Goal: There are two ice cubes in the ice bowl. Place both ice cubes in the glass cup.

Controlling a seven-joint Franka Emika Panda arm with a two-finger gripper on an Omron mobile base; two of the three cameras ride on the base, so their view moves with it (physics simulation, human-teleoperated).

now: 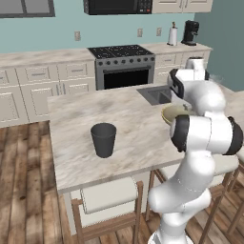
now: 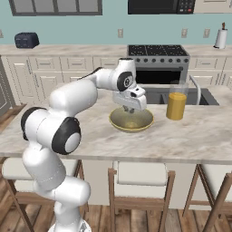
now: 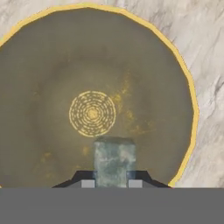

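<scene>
The ice bowl [image 3: 39, 65] is a wide, shallow yellow-olive dish with a ring pattern at its centre; it also shows on the island counter [image 2: 113, 121] and half behind my arm [image 1: 167, 113]. My gripper [image 3: 111, 183] hangs inside the bowl [image 2: 130, 111], shut on one pale, greenish-translucent ice cube [image 3: 114, 158] held between its two dark finger tips. I make out no other cube on the bowl's floor. A dark grey tumbler stands upright on the counter well to the left of the bowl.
The glass cup, a tall clear glass of orange liquid [image 2: 176, 100], stands just right of the bowl. A sink [image 1: 157, 95] is set into the counter behind it. Stools [image 1: 107, 195] line the counter's near edge. Marble counter [image 1: 133, 119] lies open between tumbler and bowl.
</scene>
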